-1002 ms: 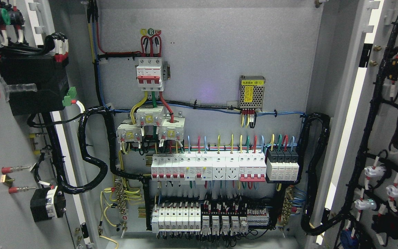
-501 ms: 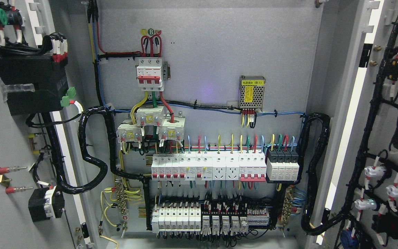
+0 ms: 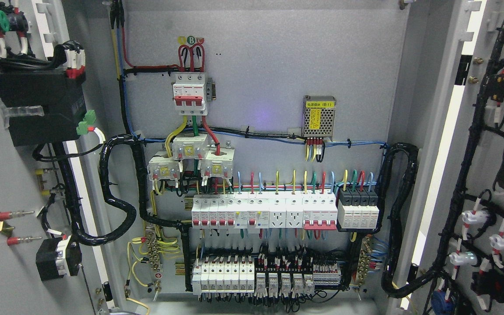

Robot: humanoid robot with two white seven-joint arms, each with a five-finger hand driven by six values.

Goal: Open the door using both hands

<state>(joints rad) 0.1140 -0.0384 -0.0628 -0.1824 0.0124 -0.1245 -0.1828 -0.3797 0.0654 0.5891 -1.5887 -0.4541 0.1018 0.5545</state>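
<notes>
Both doors stand wide open in my head view: the left door (image 3: 2, 183) swung out to one side, the right door (image 3: 497, 144) to the other, their wired inner faces turned toward me. Between them the cabinet interior (image 3: 269, 65) is fully exposed, with the breaker row (image 3: 263, 212) and the small power supply (image 3: 319, 116) in plain sight. Neither of my hands is in the picture, so I can't tell whether the fingers are spread or curled, and I can't place the doors relative to them. My read: the opening step looks finished. Next I'd only confirm both hands are clear of the door edges before backing off.
</notes>
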